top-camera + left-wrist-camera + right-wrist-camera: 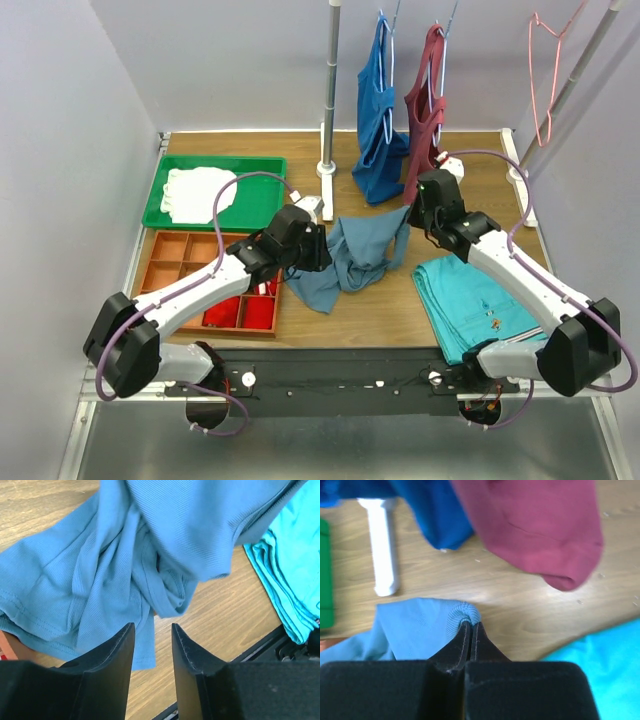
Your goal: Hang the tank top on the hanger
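The slate-blue tank top (355, 255) hangs bunched between my two arms above the wooden table. My right gripper (408, 216) is shut on a fold of its edge (457, 612) and holds that end up. My left gripper (322, 250) is open; its fingers (117, 650) stand just below and beside the hanging cloth (115, 565), with no cloth between them. The pink wire hanger (548, 75) hangs on the slanted rail at the far right, apart from both grippers.
A royal-blue top (378, 110) and a maroon top (425, 110) hang on the back rail, just behind my right gripper. Folded teal cloth (480, 300) lies at right. A green tray (260, 195) with white cloth and an orange compartment box (180, 260) stand at left.
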Robot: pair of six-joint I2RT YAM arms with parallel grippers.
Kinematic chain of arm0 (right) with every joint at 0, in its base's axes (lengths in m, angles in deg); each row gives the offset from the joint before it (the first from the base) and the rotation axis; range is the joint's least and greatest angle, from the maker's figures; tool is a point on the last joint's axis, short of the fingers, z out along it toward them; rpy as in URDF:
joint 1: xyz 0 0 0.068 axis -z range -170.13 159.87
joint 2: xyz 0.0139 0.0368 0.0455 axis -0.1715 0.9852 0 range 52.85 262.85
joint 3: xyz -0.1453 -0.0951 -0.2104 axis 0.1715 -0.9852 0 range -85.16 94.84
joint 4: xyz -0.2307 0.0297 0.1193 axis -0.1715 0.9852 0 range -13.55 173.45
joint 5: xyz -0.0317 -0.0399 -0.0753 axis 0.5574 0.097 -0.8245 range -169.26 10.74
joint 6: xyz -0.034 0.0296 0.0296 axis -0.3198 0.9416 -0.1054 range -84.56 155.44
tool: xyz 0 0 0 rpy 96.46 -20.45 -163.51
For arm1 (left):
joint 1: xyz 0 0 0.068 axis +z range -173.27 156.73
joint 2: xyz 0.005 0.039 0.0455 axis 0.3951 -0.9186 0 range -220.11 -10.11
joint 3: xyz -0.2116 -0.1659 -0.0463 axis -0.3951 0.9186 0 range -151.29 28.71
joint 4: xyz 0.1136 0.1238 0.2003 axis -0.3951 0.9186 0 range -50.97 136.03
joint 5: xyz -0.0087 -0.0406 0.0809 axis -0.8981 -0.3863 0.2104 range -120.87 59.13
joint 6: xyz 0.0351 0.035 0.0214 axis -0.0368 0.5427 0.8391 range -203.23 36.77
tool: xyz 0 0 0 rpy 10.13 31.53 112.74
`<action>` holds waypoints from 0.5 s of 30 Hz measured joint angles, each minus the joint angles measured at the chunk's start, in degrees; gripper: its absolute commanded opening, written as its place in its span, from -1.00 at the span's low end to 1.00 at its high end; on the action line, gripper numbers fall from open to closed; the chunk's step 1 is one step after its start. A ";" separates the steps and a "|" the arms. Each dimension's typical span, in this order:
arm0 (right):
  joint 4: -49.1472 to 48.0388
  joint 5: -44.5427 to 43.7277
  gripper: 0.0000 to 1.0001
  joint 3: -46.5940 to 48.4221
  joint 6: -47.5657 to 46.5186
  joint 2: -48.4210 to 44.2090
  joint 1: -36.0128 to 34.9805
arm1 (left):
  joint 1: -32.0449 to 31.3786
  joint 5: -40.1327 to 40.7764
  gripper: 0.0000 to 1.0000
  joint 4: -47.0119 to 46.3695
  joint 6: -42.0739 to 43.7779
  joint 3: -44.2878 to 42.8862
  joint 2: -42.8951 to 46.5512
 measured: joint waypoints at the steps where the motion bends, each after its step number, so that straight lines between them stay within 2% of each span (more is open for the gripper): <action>1: 0.26 -0.11 -0.99 -0.52 0.02 0.00 0.74 | -0.09 -0.20 -0.10 0.02 0.22 -0.17 -0.20; 7: 1.31 -0.13 -0.99 -3.06 0.13 -0.02 2.62 | -2.21 -1.64 -0.04 -0.81 1.97 -3.02 -5.95; 10: 1.29 -0.09 -0.99 -3.48 0.31 -0.02 2.80 | -4.02 -1.81 0.07 -0.74 2.99 -5.73 -10.21; 11: 1.25 -0.07 -0.99 -3.74 0.37 -0.07 2.80 | -4.55 -1.84 0.19 -0.81 3.30 -6.58 -11.32; 15: 1.25 0.68 -0.99 -5.31 0.68 -0.55 2.80 | -6.73 -1.64 0.40 -1.07 4.68 -10.69 -16.85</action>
